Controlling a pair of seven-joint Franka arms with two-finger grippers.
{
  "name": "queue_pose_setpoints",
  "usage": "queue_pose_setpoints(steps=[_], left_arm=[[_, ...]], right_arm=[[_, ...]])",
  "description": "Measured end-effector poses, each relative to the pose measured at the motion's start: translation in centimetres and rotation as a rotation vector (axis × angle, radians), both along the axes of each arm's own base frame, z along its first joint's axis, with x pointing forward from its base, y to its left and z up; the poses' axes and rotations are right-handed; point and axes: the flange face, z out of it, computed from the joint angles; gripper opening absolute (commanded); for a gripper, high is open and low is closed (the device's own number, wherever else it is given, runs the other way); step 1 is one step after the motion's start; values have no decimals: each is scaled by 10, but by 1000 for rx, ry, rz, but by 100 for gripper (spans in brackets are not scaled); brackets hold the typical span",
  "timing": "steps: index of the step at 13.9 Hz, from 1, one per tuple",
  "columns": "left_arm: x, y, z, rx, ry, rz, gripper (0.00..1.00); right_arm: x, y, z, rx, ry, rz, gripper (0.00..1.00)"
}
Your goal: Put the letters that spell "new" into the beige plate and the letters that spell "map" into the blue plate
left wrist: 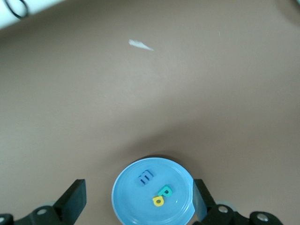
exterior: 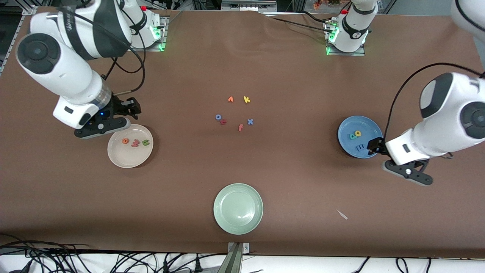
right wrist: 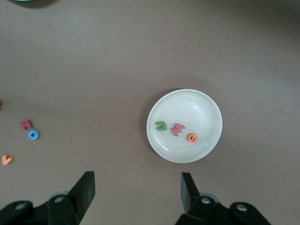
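Note:
The beige plate (exterior: pixel 127 159) lies toward the right arm's end of the table. In it are the orange "e" (exterior: pixel 125 141), pinkish "w" (exterior: pixel 135 143) and green "n" (exterior: pixel 146 142). My right gripper (exterior: pixel 130 107) hangs open and empty over the table just past that plate's rim (right wrist: pixel 197 108). The blue plate (exterior: pixel 344 131) lies toward the left arm's end. It holds the teal "p" (exterior: pixel 352 136), yellow "a" (exterior: pixel 357 133) and blue "m" (exterior: pixel 360 146). My left gripper (exterior: pixel 373 147) stands open over this plate (left wrist: pixel 126 206), nothing between its fingers, the "m" (left wrist: pixel 146 177) below.
A pale green plate (exterior: pixel 238 223) sits nearest the front camera. Mid-table lie loose letters: orange "v" (exterior: pixel 230 99), yellow "k" (exterior: pixel 246 99), a blue ring (exterior: pixel 218 117), a red letter (exterior: pixel 223 121), pinkish "f" (exterior: pixel 240 127), blue "x" (exterior: pixel 250 121). A white scrap (exterior: pixel 342 214) lies nearer the front camera than the blue plate.

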Motion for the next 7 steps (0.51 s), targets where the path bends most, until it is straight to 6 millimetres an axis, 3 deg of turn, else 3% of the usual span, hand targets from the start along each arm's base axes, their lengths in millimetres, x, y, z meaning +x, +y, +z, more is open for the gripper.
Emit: queue_pose_setpoints(steps=[2, 4, 7], left_arm=[[-1, 7, 30, 12, -28, 17, 100], [-3, 11, 61, 9, -71, 36, 100], [-16, 20, 98, -11, -81, 70, 100]], right_arm=[[-4, -10, 30, 15, -13, 12, 87], [-16, -26, 63, 45, -23, 12, 98], [-36, -51, 98, 63, -28, -2, 99]])
